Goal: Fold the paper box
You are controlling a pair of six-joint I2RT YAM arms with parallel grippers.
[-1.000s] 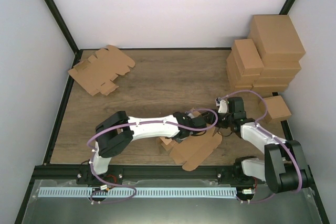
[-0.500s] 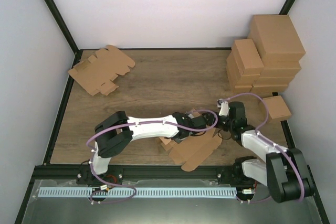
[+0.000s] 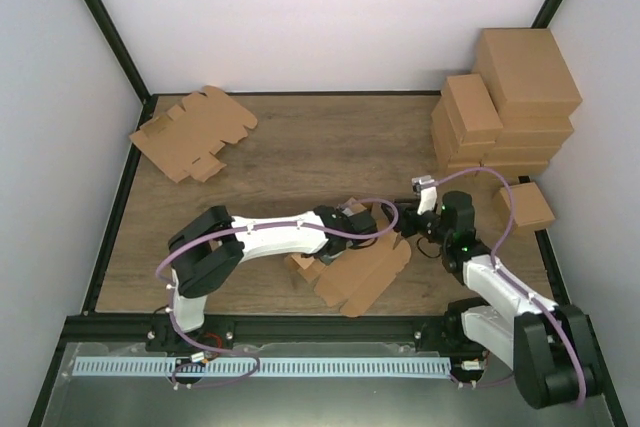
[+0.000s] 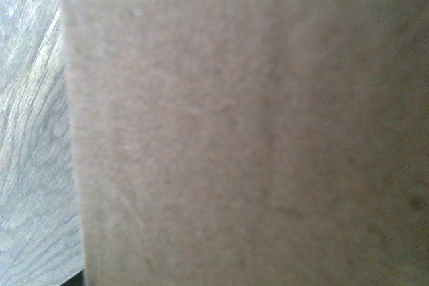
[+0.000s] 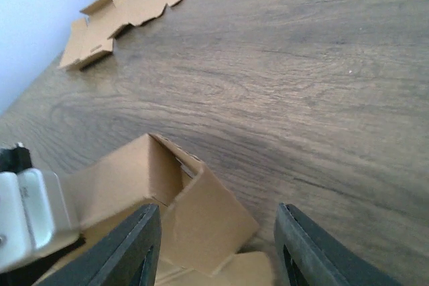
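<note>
We're looking at a robot lab cell: a wood-grain table [image 3: 330, 147] boxed in by plain white panels [image 3: 330, 17] on black frame posts [image 3: 104, 22]. The left arm [image 3: 270, 237] and right arm [image 3: 500, 282] are sitting bolted to a black rail [image 3: 320, 327] along the table's near edge. Brown cartons [image 3: 525, 67] are sitting stacked in its far right corner, flat cardboard blanks [image 3: 190, 132] in its far left.

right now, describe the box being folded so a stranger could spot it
On the wooden table, look near the middle of the near edge. The paper box lies there, a single thin brown sheet with some walls raised. The pile of blanks far left lies flat, and the cartons far right are closed.
</note>
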